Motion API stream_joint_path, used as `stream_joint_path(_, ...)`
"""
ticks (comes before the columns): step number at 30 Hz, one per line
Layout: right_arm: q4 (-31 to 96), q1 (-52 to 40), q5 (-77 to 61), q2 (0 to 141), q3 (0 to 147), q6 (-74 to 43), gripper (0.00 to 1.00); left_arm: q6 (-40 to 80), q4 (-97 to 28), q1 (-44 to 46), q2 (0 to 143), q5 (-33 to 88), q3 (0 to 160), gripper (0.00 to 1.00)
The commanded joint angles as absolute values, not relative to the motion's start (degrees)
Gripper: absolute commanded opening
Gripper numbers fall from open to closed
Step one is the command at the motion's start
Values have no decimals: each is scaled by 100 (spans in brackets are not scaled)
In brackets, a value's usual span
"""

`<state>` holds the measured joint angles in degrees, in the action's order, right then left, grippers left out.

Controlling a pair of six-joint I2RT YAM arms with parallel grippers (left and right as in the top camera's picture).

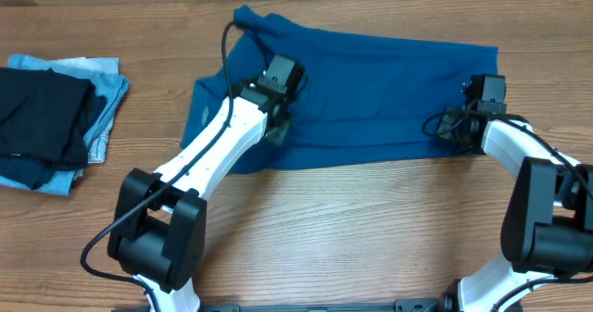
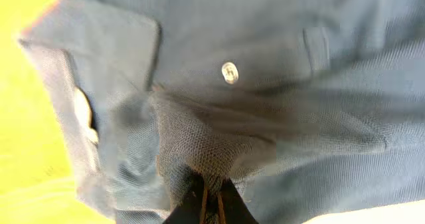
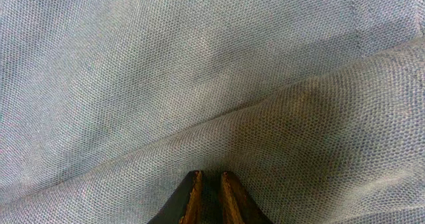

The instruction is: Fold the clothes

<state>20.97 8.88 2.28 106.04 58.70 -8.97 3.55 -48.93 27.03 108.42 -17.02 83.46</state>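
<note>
The deep-blue collared shirt (image 1: 371,90) lies spread across the far half of the wooden table (image 1: 371,229). My left gripper (image 1: 278,118) sits on the shirt's left part, near the collar. In the left wrist view that gripper (image 2: 211,201) is shut, with a raised fold of the shirt (image 2: 199,144) pinched between its fingers. A white button (image 2: 229,72) and the collar (image 2: 93,44) show above it. My right gripper (image 1: 454,127) rests at the shirt's right end. In the right wrist view it (image 3: 211,192) is slightly open over a ridge of the shirt's fabric (image 3: 279,131).
A stack of folded garments lies at the table's left edge, a black one (image 1: 42,118) on top of a pale light-blue one (image 1: 107,90). Both arm bases stand at the near edge.
</note>
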Motion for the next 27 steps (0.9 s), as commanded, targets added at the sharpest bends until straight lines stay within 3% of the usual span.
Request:
stream_joint_path(1,2034,945,244,10728,5815,-895,15,311,-4606,2724,10768,-1994,8545,8)
stream_joint_path(13,1999,939,117,10728,6165,-891,15,274,-3352,2386,11421,-1986,8534,13)
stream_joint_path(17,2078,939,82,10715,6313,-862,15,281,-3004,2357,11852,-2001,8534,7)
stream_joint_path(23,3868,921,-1157,10661,7579,51,15,301,-2670,2353,11837,-2541,8558,8)
stream_joint_path(27,4685,808,-1212,10663,7664,-110,15,362,-2670,2353,11837,-2571,8720,8)
